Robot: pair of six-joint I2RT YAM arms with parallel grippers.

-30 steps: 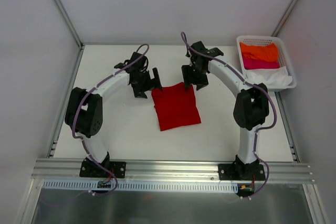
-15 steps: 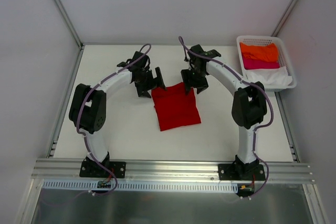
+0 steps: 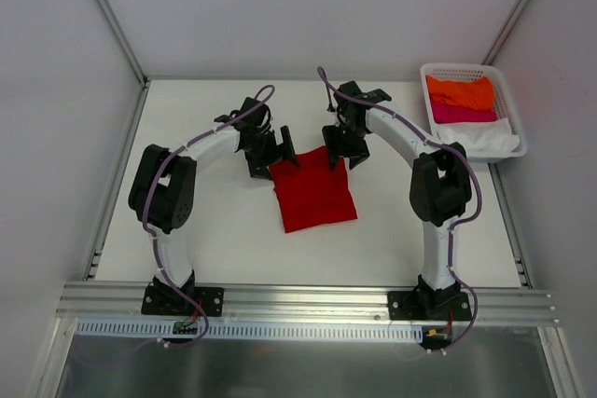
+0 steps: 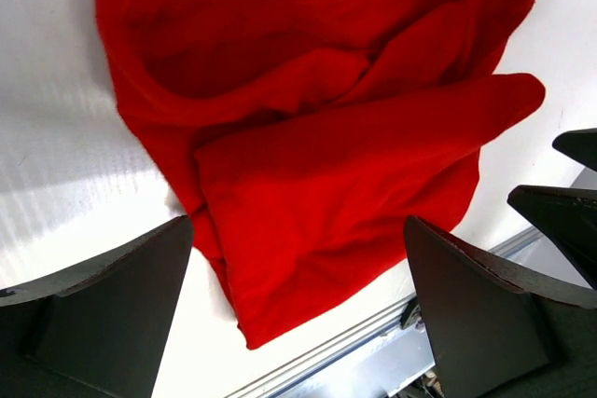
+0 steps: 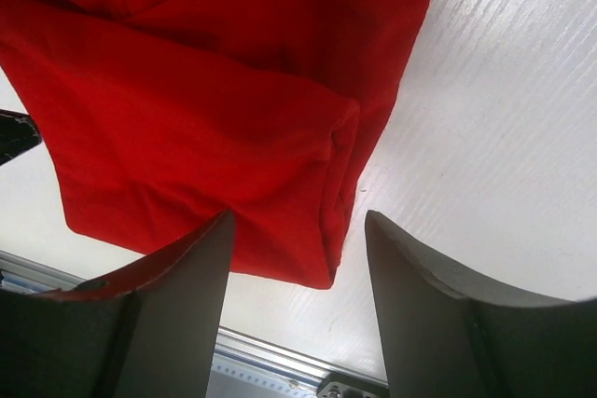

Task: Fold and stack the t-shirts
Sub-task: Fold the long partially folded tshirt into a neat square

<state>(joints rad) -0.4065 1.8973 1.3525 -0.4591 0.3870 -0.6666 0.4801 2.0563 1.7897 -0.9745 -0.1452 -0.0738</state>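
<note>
A folded deep red t-shirt [image 3: 312,190] lies flat at mid-table. My left gripper [image 3: 275,157] hovers at its far left corner, jaws wide apart; in the left wrist view the red t-shirt [image 4: 326,137] spreads below my left gripper [image 4: 298,267], untouched. My right gripper [image 3: 340,157] hangs over the far right corner. In the right wrist view, a folded corner of the red t-shirt [image 5: 205,109] lies under the gap of my right gripper [image 5: 298,240], which is open and not pinching it. Orange [image 3: 462,92], pink [image 3: 462,114] and white [image 3: 485,140] t-shirts sit in the basket.
The white lattice basket [image 3: 457,68] stands at the back right corner of the table. An aluminium rail [image 3: 308,300] runs along the near edge by the arm bases. White walls close in the left, back and right sides.
My left gripper has swung right, up to the red t-shirt's far left corner. The right gripper has shifted slightly. The shirt has not moved.
</note>
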